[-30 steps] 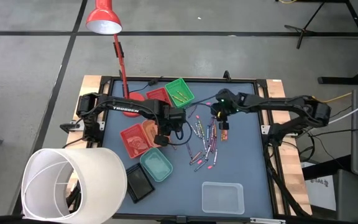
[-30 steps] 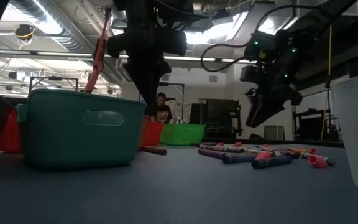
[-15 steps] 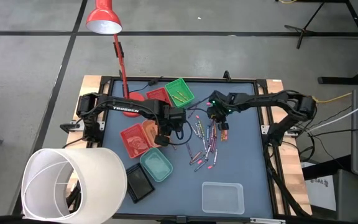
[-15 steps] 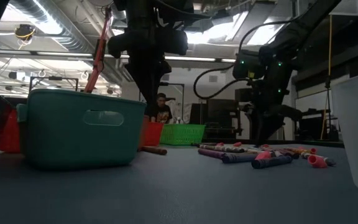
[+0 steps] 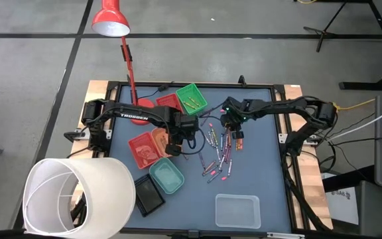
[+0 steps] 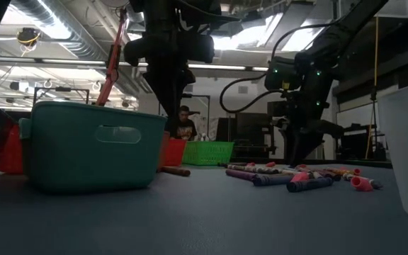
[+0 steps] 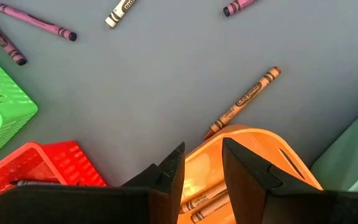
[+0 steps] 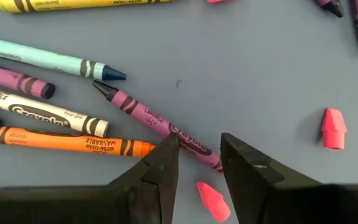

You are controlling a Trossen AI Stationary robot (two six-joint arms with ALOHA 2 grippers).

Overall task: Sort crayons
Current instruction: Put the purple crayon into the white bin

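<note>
Many crayons [image 5: 221, 149] in mixed colours lie loose on the blue-grey mat. My right gripper [image 5: 231, 127] is open and low over the pile; in the right wrist view [image 8: 199, 158] its fingers stand on either side of a purple crayon [image 8: 148, 115], with a pink stub [image 8: 213, 199] between them. My left gripper [image 5: 171, 145] is open and empty above the orange tray [image 7: 278, 152], which holds orange crayons [image 7: 201, 202]. Another orange crayon [image 7: 244, 102] lies on the mat with one end at that tray's rim. My right gripper comes from above, fingers pointing down and set across the purple crayon's blunt end [image 8: 191, 144]. The crayon lies flat on the mat. I cannot tell whether the fingers touch it.
Red trays [image 5: 142, 149] [image 5: 168, 101], a green tray [image 5: 191, 97], a teal tray [image 5: 167, 176], a black tray [image 5: 148, 196] and a clear tray [image 5: 237, 210] stand on the mat. A white cylinder [image 5: 78, 196] is at the near left, and a red lamp [image 5: 111, 20] at the far left.
My right gripper has come down from above the pile to the mat among the crayons, shifting a little toward the table's left, and has then held still. The crayons have not moved.
</note>
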